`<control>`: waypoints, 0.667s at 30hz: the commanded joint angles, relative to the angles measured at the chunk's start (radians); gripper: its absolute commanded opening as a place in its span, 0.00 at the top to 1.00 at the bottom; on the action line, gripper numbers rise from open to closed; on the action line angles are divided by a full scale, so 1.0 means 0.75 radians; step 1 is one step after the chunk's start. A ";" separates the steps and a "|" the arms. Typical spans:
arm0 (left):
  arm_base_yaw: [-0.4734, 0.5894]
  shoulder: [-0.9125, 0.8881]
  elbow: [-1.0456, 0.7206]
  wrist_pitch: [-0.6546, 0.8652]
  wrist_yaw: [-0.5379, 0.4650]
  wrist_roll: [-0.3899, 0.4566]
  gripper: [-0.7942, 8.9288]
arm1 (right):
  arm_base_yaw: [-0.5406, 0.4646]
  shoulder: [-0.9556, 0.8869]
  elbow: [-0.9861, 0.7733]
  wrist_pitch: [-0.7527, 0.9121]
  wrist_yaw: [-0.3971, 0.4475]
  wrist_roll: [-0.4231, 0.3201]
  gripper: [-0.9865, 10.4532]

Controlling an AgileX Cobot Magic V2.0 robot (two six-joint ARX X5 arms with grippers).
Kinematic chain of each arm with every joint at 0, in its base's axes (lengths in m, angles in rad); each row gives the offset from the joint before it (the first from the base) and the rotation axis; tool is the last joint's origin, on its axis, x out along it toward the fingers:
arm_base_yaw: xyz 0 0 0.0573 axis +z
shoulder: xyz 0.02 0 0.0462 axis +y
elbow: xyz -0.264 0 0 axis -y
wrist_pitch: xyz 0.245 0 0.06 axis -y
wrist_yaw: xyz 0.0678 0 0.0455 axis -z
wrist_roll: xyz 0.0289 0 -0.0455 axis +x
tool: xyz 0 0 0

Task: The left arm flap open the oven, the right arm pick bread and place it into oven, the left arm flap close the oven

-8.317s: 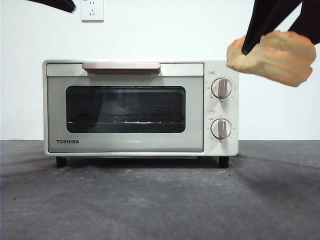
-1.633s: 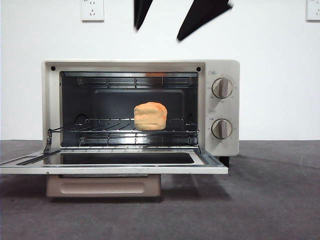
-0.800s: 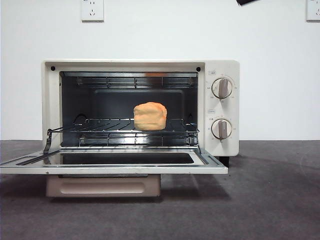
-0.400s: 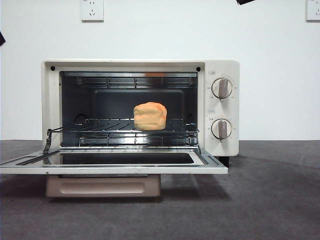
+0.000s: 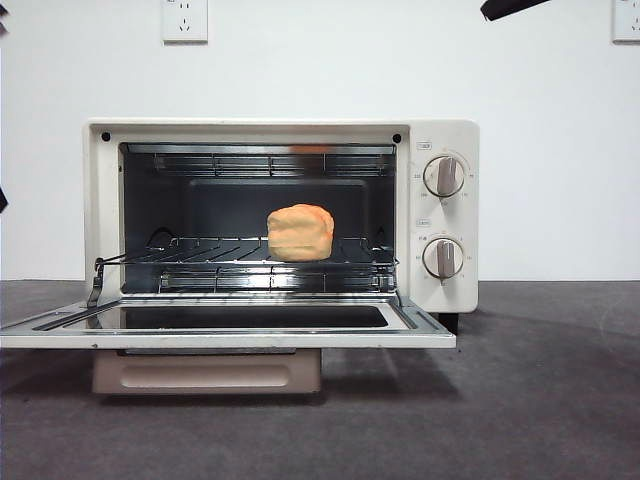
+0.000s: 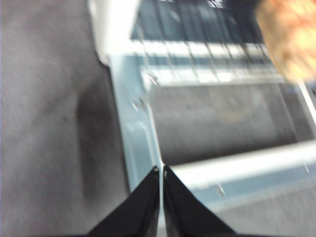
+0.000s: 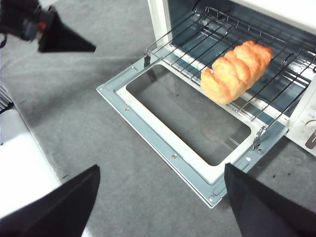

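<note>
On the grey counter [image 5: 520, 400] the TOSHIBA toaster oven [image 5: 445, 215] stands with its door [image 5: 230, 338] dropped flat toward the camera, the beige bar handle [image 5: 205, 372] hanging beneath the door's front edge. Past the door, on the wire rack [image 5: 200, 262] inside the dark cavity, lies the golden-orange bread [image 5: 300, 232] — right of the rack's middle, touched by neither arm. The left gripper [image 6: 161, 173] hovers above the door's outer corner, jaws pressed narrowly together and holding nothing. The right gripper [image 7: 158, 195] hangs high in front of the oven, jaws spread wide and empty — far behind, two wall sockets [image 5: 185, 20]
</note>
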 commanded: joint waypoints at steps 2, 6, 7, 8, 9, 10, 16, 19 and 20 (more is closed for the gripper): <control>0.070 0.110 0.002 0.075 0.073 -0.003 0.90 | 0.013 0.005 0.014 0.003 -0.002 -0.014 0.56; 0.149 0.250 0.001 0.139 0.157 0.005 0.90 | 0.013 0.005 0.014 -0.009 -0.005 -0.014 0.56; 0.165 0.283 0.001 0.154 0.170 0.007 0.90 | 0.013 0.005 0.014 -0.012 -0.005 -0.014 0.56; 0.185 0.327 0.002 0.176 0.187 0.010 0.90 | 0.013 0.005 0.014 -0.015 -0.005 -0.015 0.56; 0.198 0.360 0.001 0.191 0.203 0.011 0.90 | 0.013 0.005 0.014 -0.017 -0.005 -0.015 0.56; 0.211 0.389 0.001 0.201 0.220 0.012 0.90 | 0.013 0.005 0.014 -0.018 -0.005 -0.014 0.56; 0.250 0.570 0.001 0.250 0.258 0.082 0.90 | 0.013 0.005 0.014 -0.017 -0.005 -0.014 0.56; 0.251 0.644 0.001 0.267 0.265 0.104 0.90 | 0.013 0.005 0.014 -0.016 -0.005 -0.015 0.56; 0.251 0.668 0.002 0.272 0.272 0.108 0.90 | 0.013 0.005 0.014 -0.016 -0.004 -0.015 0.56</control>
